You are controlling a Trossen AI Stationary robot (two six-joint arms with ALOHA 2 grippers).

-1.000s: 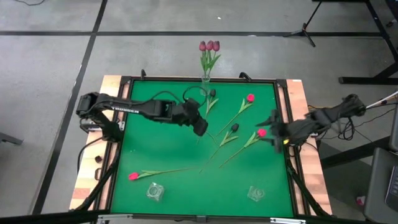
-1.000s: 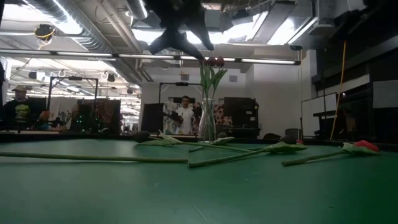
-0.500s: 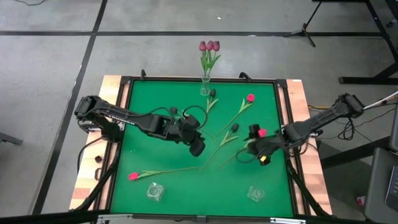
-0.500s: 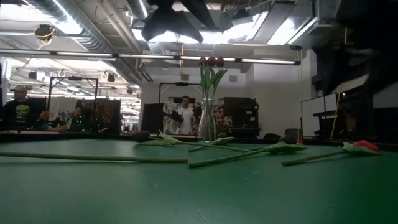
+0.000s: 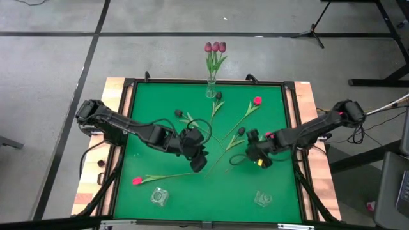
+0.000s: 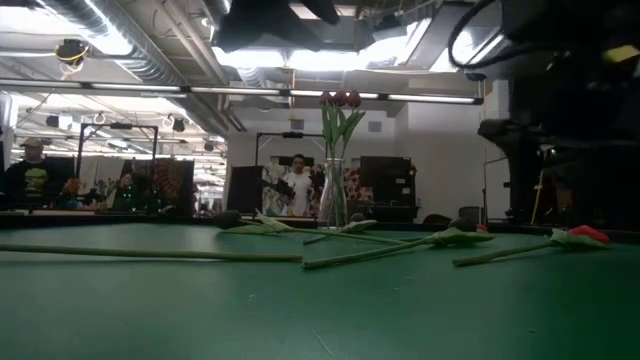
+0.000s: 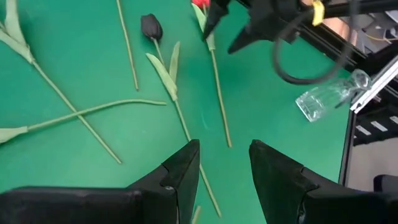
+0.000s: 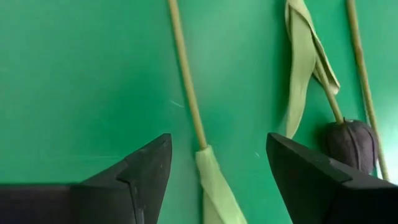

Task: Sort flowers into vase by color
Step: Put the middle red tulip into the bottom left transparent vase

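Several tulips lie flat on the green table (image 5: pixel 147 115): a pink-red one (image 5: pixel 257 100) and near-black ones (image 5: pixel 241 131) (image 5: pixel 218 96) farther off, and a pink-red one (image 5: pixel 136 181) near the front left. My right gripper (image 5: pixel 246 156) hangs open, pointing down over the stem (image 8: pixel 186 93) of another pink-red tulip (image 5: pixel 269 135), one finger on each side and not touching. My left gripper (image 5: pixel 200 164) is open above crossed stems (image 7: pixel 186 134) at the table's middle. A clear vase (image 5: pixel 211 88) at the far edge holds three mauve tulips (image 5: pixel 215 47).
Two clear glass vases stand near the front edge, one at the left (image 5: pixel 158 196) and one at the right (image 5: pixel 262 199). A black frame and wooden boards (image 5: pixel 305 102) border the table. People show in the room beyond the table in the low view.
My right gripper has swung in from the table's right edge toward the middle, come down and tipped to point downward over a stem. My left gripper has moved toward the table's near edge, staying high. No flower has moved.
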